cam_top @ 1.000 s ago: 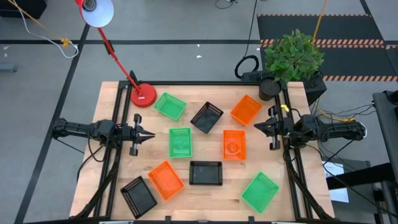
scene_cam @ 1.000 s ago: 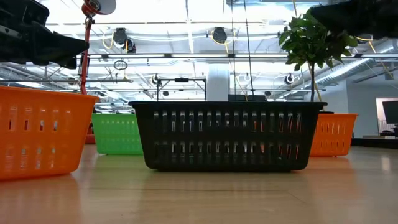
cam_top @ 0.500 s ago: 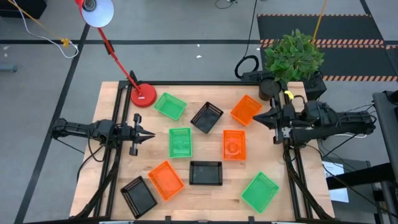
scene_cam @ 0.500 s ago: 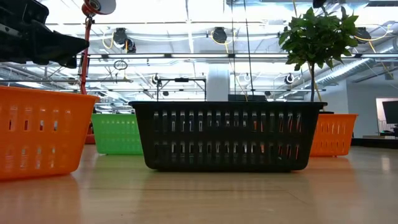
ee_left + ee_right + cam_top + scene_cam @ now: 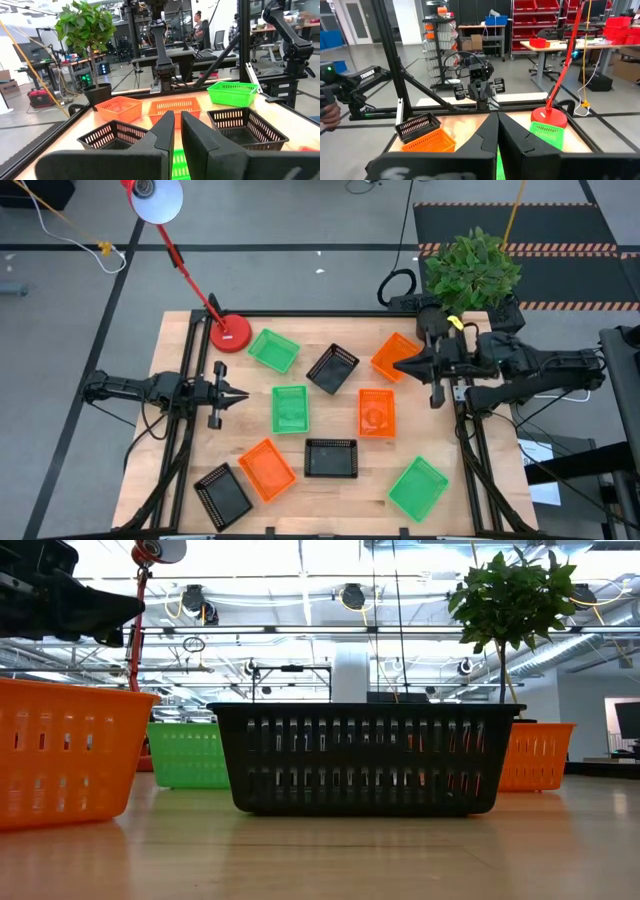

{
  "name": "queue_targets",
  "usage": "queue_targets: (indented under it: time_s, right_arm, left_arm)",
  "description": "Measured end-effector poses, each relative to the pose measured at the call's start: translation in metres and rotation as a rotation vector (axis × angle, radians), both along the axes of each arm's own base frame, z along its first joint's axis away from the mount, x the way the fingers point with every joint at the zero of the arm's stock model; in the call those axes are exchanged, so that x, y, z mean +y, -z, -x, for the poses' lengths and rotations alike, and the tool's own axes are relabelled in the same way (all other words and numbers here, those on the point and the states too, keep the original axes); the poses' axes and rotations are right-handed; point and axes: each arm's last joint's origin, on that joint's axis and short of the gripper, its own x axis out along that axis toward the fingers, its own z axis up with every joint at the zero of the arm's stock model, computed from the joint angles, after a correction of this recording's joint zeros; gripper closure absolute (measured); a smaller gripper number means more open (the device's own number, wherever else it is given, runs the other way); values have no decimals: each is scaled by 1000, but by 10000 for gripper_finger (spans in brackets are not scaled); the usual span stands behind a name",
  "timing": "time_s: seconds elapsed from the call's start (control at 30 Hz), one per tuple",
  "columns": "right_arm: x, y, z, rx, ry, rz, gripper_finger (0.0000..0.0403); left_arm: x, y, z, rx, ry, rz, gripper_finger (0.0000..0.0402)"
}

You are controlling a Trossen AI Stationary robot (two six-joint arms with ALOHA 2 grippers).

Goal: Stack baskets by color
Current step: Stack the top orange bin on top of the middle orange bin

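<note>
We count nine baskets spread singly over the wooden worktop [image 5: 190,480], none nested in another, and all of them look empty; the three green ones are a far-left basket [image 5: 273,350] beside the red lamp base [image 5: 230,334], a middle basket [image 5: 290,408] left of centre, and a tilted one [image 5: 418,488] at the near right; the three orange ones are a far-right basket [image 5: 394,356], a middle one [image 5: 377,412] just nearer than it, and a near-left one [image 5: 266,469]; the three black ones are a tilted basket [image 5: 332,368] at far centre, one [image 5: 330,458] at near centre, and one [image 5: 222,493] at the near left corner, just beside the near-left orange basket.

The left gripper [image 5: 240,396] hovers at the left edge of the worktop, pointing toward the middle green basket; its fingers [image 5: 167,131] stand narrow with a thin gap and hold nothing; the right gripper [image 5: 400,366] hangs over the far-right orange basket, its fingers [image 5: 487,132] pressed together and empty.

A potted plant [image 5: 470,275] stands at the far right corner; the only writing we can read is "TROSSEN" on the arm [image 5: 362,77] seen in the right wrist view; a person [image 5: 198,25] sits in the room beyond the worktop.
</note>
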Motion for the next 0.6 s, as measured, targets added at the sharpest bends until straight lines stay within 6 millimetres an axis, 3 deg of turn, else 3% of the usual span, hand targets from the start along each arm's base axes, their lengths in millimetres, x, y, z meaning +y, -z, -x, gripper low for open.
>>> queue_targets:
  time_s: [0.33, 0.6]
  right_arm:
    - [1, 6, -11, 39, 5, -47, 403]
    - [1, 5, -11, 33, 4, -48, 403]
  left_arm:
    - [0, -11, 2, -53, 17, 163, 367]
    - [2, -57, 8, -56, -1, 164, 396]
